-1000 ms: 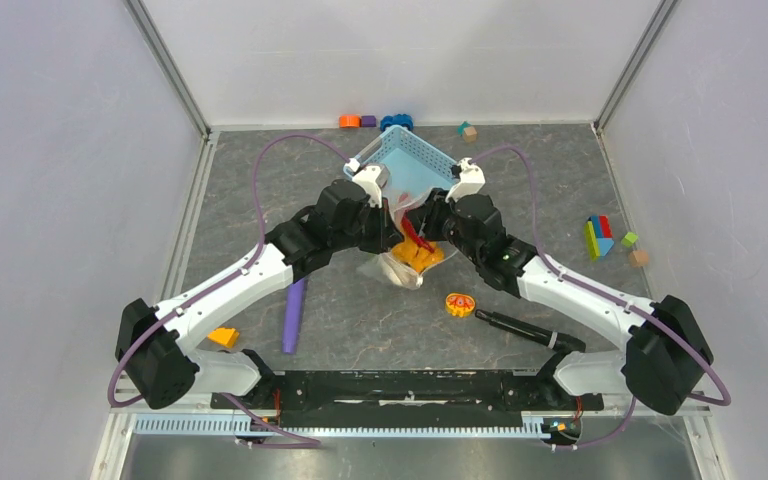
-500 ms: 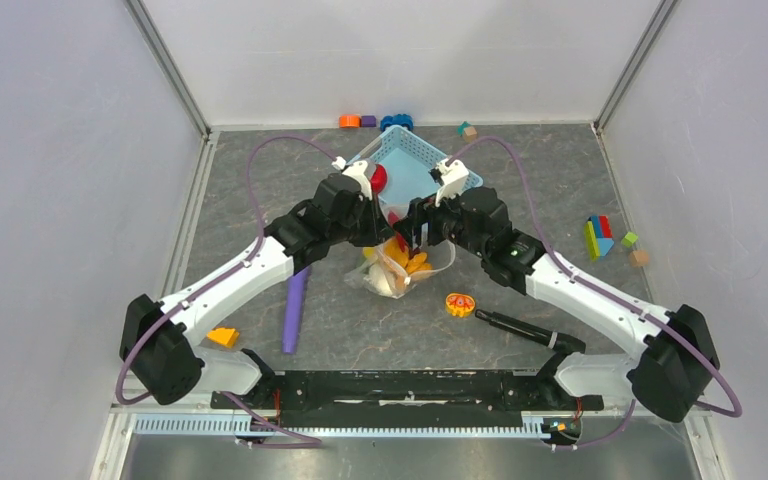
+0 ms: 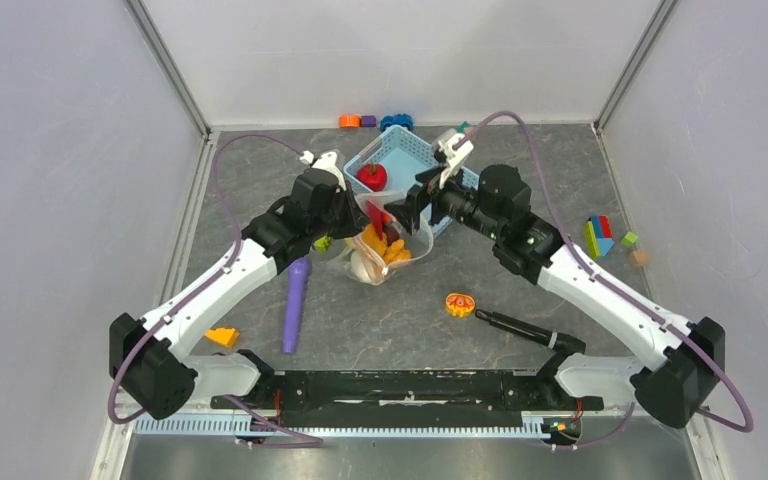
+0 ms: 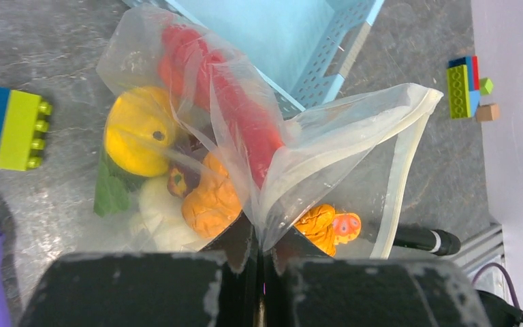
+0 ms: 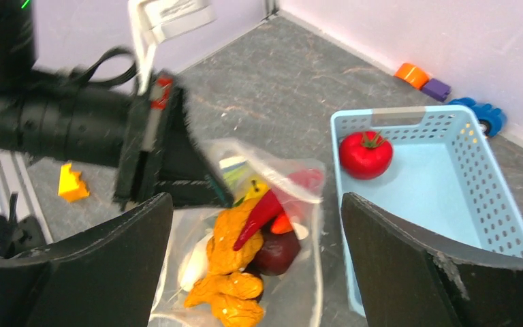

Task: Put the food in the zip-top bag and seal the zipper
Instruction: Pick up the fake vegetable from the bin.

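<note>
The clear zip-top bag point(image 3: 388, 243) lies open next to the blue basket, and my left gripper point(image 3: 353, 214) is shut on its mouth edge point(image 4: 259, 235). Inside it are a red chili point(image 5: 262, 213), a yellow pepper point(image 4: 136, 129), orange pieces point(image 5: 235, 248), a dark maroon ball point(image 5: 277, 251) and a white egg point(image 4: 158, 216). The zipper point(image 4: 400, 180) runs along the loose far lip. My right gripper point(image 5: 256, 199) hovers open above the bag mouth point(image 3: 407, 207), holding nothing. A red tomato point(image 5: 366, 154) sits in the basket.
The light-blue basket point(image 3: 430, 152) stands behind the bag. An orange toy slice point(image 3: 459, 304) and a black marker point(image 3: 520, 327) lie near right, with a purple stick point(image 3: 295, 300) and yellow block point(image 3: 224, 337) near left. Coloured blocks sit at right point(image 3: 600, 238) and at the back wall point(image 3: 396, 122).
My right gripper has opened wide and risen. The left gripper has shifted left, still holding the bag. The tomato in the basket has come into view.
</note>
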`<state>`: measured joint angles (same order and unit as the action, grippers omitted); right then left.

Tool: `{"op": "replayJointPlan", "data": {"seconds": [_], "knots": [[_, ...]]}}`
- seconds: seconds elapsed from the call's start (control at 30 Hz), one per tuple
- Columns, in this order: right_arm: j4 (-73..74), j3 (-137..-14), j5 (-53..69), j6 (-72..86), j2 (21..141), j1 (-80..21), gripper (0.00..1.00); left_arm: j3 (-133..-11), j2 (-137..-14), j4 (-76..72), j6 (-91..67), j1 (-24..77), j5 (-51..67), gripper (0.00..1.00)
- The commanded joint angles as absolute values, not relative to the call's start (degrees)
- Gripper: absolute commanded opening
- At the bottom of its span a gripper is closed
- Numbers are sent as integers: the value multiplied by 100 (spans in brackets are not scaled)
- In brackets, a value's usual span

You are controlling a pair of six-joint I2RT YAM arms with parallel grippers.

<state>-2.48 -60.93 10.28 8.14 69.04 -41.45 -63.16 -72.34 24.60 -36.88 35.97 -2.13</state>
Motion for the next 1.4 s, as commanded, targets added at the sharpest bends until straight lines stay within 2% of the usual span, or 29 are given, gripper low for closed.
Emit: {"op": "replayJointPlan", "data": {"seconds": [0.0, 0.13, 0.3, 0.7, 1.0, 1.37], "knots": [[-22, -6827, 870, 1112, 7318, -3679, 98, -6264, -6860, 2585, -3833, 3501, -690, 2], [267, -7266, 879, 1641, 7945, -3080, 98, -6205, -6660, 2656, -3850, 3370, -819, 2], [358, -7880, 849, 1676, 8850, -2796, 98, -6240, -6456, 2915, -3845, 3226, -1191, 2], [188, -9462, 703, 1982, 10992, -2762, 98, -6186, -6018, 3093, -4216, 2960, -1618, 2], [-667, -9867, 989, 2542, 12039, -2773, 98, -6266, -5589, 3067, -4494, 2918, -2103, 2], [-684, -11093, 972, 2717, 13529, -2915, 98, -6260, -5300, 3076, -4503, 2910, -2296, 2]]}}
